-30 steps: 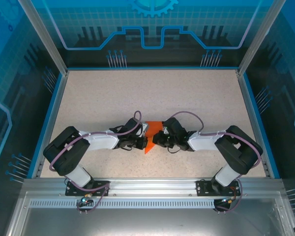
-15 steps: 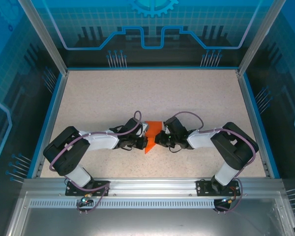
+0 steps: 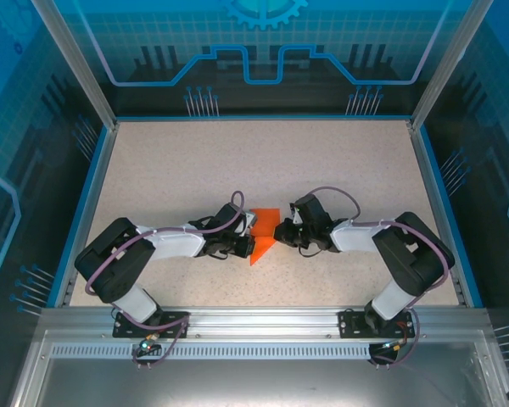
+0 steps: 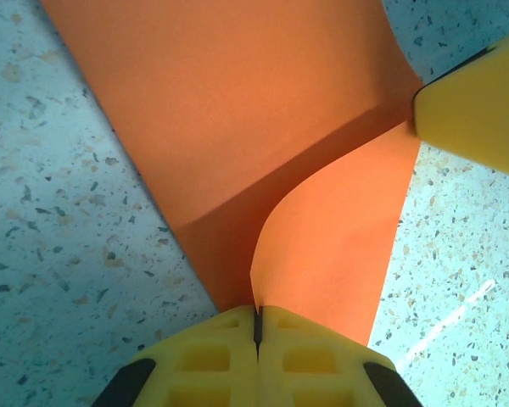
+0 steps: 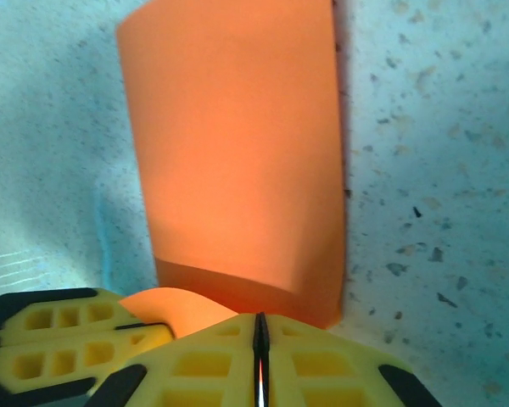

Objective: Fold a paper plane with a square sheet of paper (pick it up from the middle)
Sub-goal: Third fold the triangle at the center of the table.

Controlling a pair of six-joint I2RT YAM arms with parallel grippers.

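The orange sheet of paper [image 3: 265,222] lies partly folded at mid-table, a creased wedge pointing toward the near edge. My left gripper [image 3: 249,247] comes in from the left and is shut on the paper's near edge; in the left wrist view a flap [image 4: 335,229] curls up out of the closed jaws [image 4: 256,315]. My right gripper [image 3: 277,231] meets the paper from the right and is slightly open at its edge [image 5: 259,320], with the folded paper [image 5: 237,144] spreading away in front. The right gripper's finger [image 4: 479,106] touches the fold's end.
The speckled beige table [image 3: 178,170] stretches open behind and to both sides of the paper. A blue rim [image 3: 92,203] and metal frame posts border it. The left gripper's yellow fingers [image 5: 59,343] sit close beside the right jaws.
The right gripper has drawn back a little to the right and away from the near edge, uncovering more of the orange paper. The left arm has stayed still.
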